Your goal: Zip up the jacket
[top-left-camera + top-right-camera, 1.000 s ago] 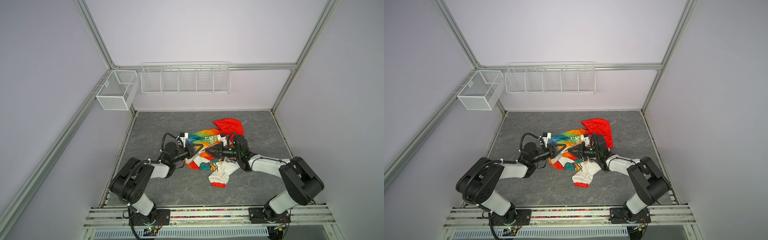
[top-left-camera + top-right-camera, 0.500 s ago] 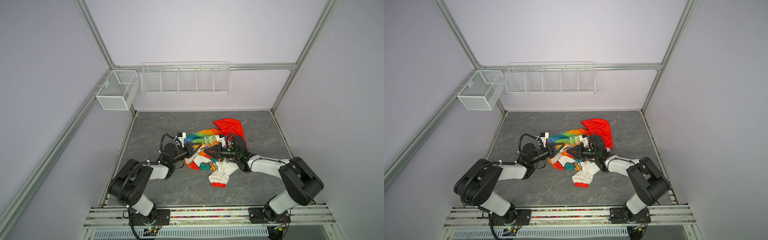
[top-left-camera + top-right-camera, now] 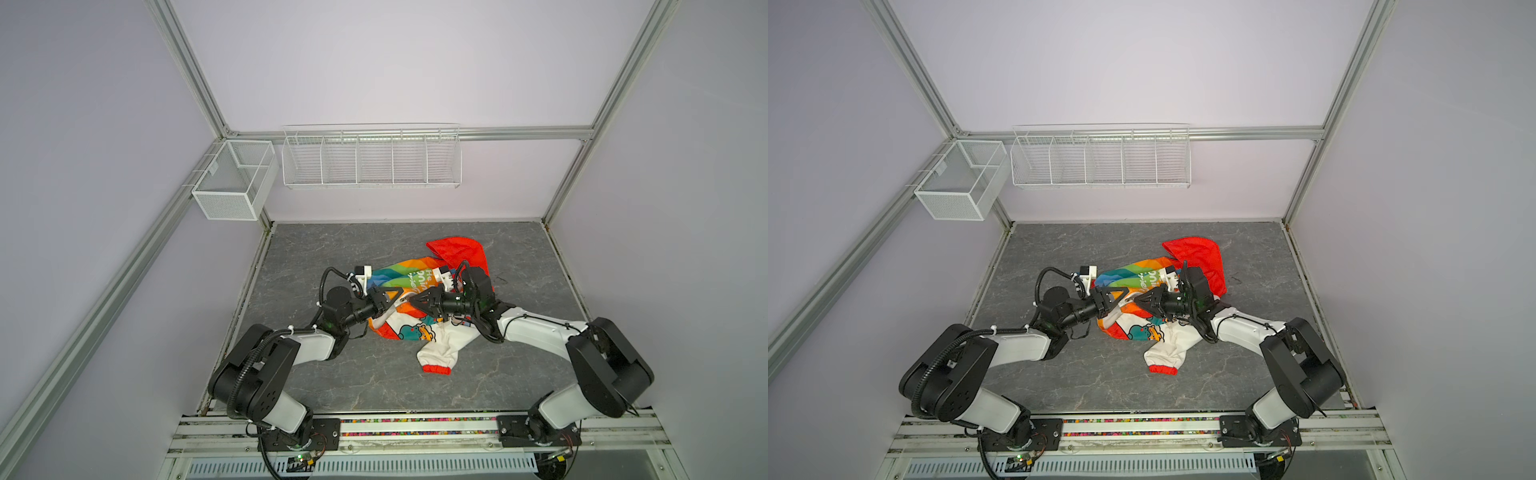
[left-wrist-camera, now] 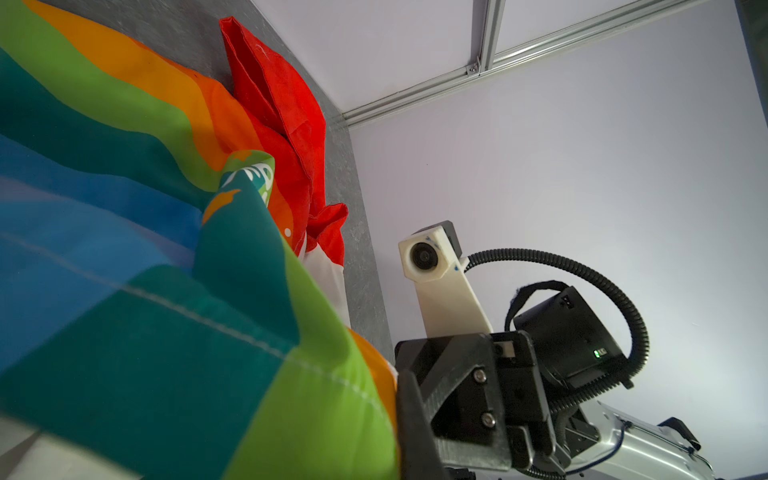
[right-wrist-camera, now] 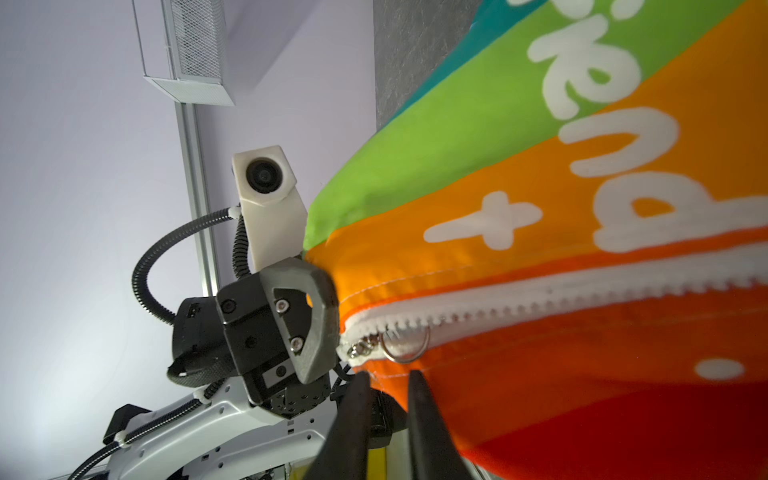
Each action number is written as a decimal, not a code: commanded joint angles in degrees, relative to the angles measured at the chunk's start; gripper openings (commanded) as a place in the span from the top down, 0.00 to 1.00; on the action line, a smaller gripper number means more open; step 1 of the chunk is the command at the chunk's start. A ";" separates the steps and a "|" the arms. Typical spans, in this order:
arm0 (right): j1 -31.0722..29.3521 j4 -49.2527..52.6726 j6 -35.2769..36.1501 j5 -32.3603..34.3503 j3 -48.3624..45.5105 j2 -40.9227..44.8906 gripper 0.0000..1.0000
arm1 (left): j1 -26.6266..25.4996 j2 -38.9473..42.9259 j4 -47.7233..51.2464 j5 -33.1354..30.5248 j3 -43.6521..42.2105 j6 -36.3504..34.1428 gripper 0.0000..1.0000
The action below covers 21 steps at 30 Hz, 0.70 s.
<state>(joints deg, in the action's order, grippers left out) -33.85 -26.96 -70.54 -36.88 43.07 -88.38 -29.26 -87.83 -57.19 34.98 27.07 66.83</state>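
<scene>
The jacket lies crumpled mid-table in both top views, rainbow stripes up, red hood at the back and a white sleeve with a red cuff toward the front. My left gripper is shut on the jacket's bottom corner at the end of the white zipper; the right wrist view shows this left gripper pinching it. The metal slider with its ring pull sits at that end. My right gripper is just beside the ring, open a narrow gap, holding nothing.
The grey marbled table is walled by lilac panels and aluminium posts. A white wire basket rack hangs on the back wall and a white mesh box on the left wall. Both arm bases stand at the front rail.
My right gripper's jaws have parted a little beside the zipper slider. The left gripper keeps its grip, and both arms stay nearly where they were.
</scene>
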 commanded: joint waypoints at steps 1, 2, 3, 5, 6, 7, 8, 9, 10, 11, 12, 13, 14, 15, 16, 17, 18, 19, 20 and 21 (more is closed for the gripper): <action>-0.01 -3.11 -0.96 0.25 0.66 -1.56 0.67 | 0.15 0.46 -0.37 1.58 0.83 -0.57 1.00; 0.05 -4.57 -1.53 0.15 0.46 -2.04 0.63 | 0.13 0.39 -0.49 1.80 0.88 -0.48 1.00; 0.08 -5.49 -1.93 0.09 0.40 -2.42 0.61 | 0.16 0.44 -0.47 1.84 0.97 -0.45 1.00; 0.01 -6.92 -2.45 0.04 0.26 -3.01 0.57 | 0.16 0.52 -0.47 2.09 0.97 -0.46 1.00; 0.03 -7.56 -2.64 0.06 0.20 -3.28 0.56 | 0.16 0.48 -0.54 2.18 1.09 -0.33 1.00; 0.08 -8.43 -2.84 0.02 0.10 -3.53 0.55 | 0.12 0.43 -0.68 2.27 1.01 -0.22 1.00; 0.10 -9.35 -3.01 0.06 0.02 -3.77 0.54 | 0.14 0.31 -0.88 2.41 1.05 0.01 1.00; 0.24 -10.32 -3.27 0.10 -0.22 -3.98 0.52 | 0.16 0.17 -1.33 2.54 1.06 0.33 1.00; 0.26 -11.34 -3.58 0.30 -0.36 -4.23 0.50 | 0.16 -0.06 -1.96 2.72 1.03 0.74 1.00; 0.32 -12.09 -3.80 0.32 -0.57 -4.57 0.48 | 0.16 -0.43 -2.53 2.87 1.05 1.15 1.00; 0.36 -12.68 -3.98 0.32 -0.62 -4.87 0.46 | 0.16 -0.70 -3.17 3.03 1.06 1.53 1.00; 0.36 -13.52 -4.35 0.32 -0.67 -5.34 0.45 | 0.16 -1.04 -3.97 3.16 1.06 1.99 1.00; 0.45 -14.62 -4.87 0.18 -0.79 -5.85 0.44 | 0.16 -1.35 -4.66 3.39 1.06 2.36 1.00; 0.45 -15.67 -5.39 0.19 -0.94 -6.36 0.43 | 0.16 -1.60 -5.17 3.55 1.14 2.64 1.00; 0.45 -16.84 -5.93 0.07 -1.05 -6.87 0.42 | 0.12 -1.94 -5.73 3.67 1.14 2.99 1.00; 0.49 -17.80 -6.46 -0.03 -1.06 -7.47 0.41 | 0.14 -2.07 -6.19 3.82 1.25 3.22 1.00; 0.45 -18.60 -6.89 -0.16 -1.13 -7.95 0.40 | 0.16 -2.24 -6.50 3.86 1.23 3.31 1.00; 0.48 -19.71 -7.42 -0.24 -1.30 -8.49 0.39 | 0.16 -2.32 -6.74 3.95 1.32 3.47 1.00; 0.45 -20.64 -7.85 -0.28 -1.41 -9.02 0.38 | 0.16 -2.34 -6.71 4.02 1.32 3.48 1.00; 0.51 -21.44 -8.25 -0.29 -1.52 -9.45 0.37 | 0.16 -2.34 -6.75 4.12 1.32 3.48 1.00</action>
<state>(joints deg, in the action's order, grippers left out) -33.69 -43.13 -76.03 -36.97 42.68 -96.38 -29.26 -89.58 -60.25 37.58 27.09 69.06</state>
